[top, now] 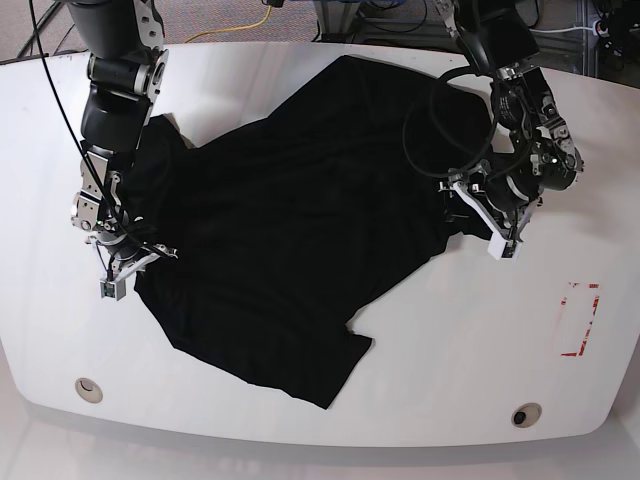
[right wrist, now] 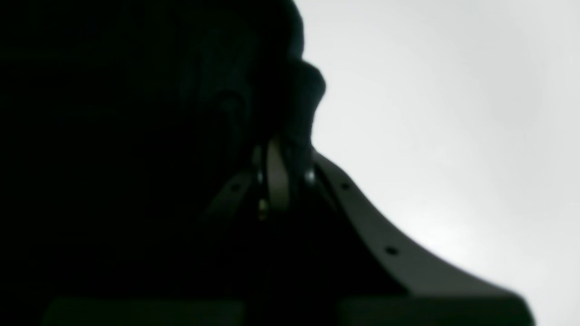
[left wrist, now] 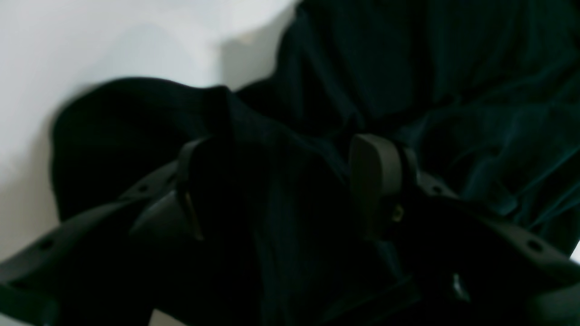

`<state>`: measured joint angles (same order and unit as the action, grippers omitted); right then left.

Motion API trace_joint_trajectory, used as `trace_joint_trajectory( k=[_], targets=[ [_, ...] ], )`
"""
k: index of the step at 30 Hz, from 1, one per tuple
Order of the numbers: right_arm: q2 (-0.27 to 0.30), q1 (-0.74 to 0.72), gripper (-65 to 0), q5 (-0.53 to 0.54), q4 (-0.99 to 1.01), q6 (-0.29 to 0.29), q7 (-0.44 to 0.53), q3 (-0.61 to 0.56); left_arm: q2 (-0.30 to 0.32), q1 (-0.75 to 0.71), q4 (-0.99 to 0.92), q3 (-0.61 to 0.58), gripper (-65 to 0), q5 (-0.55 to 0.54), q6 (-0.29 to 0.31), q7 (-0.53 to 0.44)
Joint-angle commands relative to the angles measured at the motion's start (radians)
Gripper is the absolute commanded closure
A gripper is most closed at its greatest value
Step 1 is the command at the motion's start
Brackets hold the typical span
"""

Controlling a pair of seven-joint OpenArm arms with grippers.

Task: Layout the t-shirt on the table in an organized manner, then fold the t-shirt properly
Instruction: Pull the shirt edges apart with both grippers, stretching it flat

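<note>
We see the soft, wrinkled black t-shirt (top: 290,230) on the glossy white table (top: 420,350), right gripper (right wrist: 283,156) pinching its edge, left gripper (left wrist: 281,181) spread wide over folds.

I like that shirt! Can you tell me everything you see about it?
The shirt is plain black, soft-looking cloth, wrinkly, with short sleeves. It lies spread but crooked on the white table, not folded yet, one corner pointing at the near edge. The right pincer is shut on its edge. The left pincer stands open at the opposite edge, its fingers around bunched cloth.
</note>
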<state>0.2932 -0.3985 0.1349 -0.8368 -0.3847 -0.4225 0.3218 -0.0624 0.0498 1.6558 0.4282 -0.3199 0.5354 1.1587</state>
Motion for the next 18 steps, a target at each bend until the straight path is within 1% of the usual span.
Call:
trace_joint_trajectory(
  k=[1, 18],
  targets=[
    [0.011, -0.026, -0.2, 0.004, -0.014, -0.003, 0.003, 0.001, 0.003, 0.014, 0.013, -0.001, -38.5, -0.017, 0.004, -0.015],
    [0.011, -0.027, -0.2, 0.004, -0.014, -0.003, 0.003, 0.001, 0.002, 0.002, -0.087, -0.001, -38.5, -0.017, -0.001, -0.004]
  ],
)
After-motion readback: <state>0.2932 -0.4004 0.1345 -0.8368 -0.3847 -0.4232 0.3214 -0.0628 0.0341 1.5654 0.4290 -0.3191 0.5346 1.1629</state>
